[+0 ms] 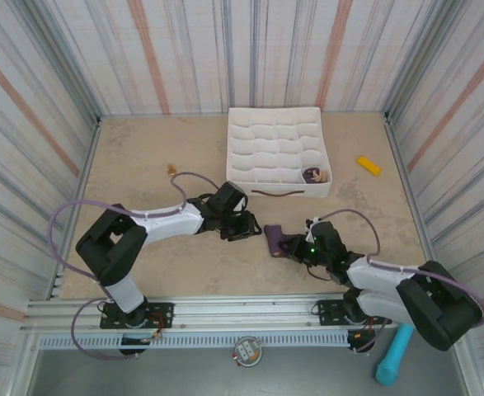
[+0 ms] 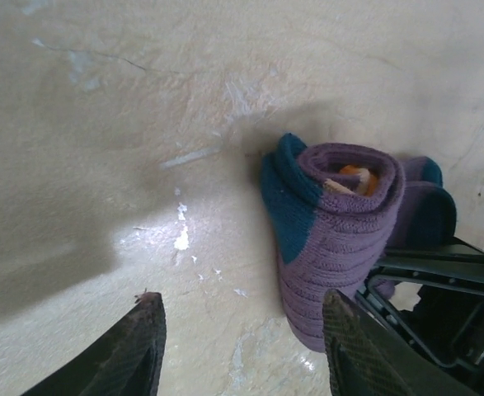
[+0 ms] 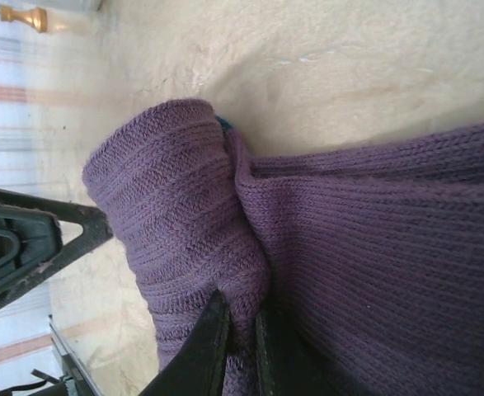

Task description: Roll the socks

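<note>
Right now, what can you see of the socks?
The socks are purple ribbed knit with teal heels, rolled into a bundle with orange showing at its core. They lie on the table between the arms. The right hand pinches a fold of the knit; the left hand is open, beside the roll.

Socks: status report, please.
Left gripper open, beside socks. Right gripper shut on them, partly rolled. Tray apart, behind.

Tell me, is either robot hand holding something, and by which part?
The right hand pinches the socks by the purple knit beside the roll. The left hand is open, holding nothing.
</note>
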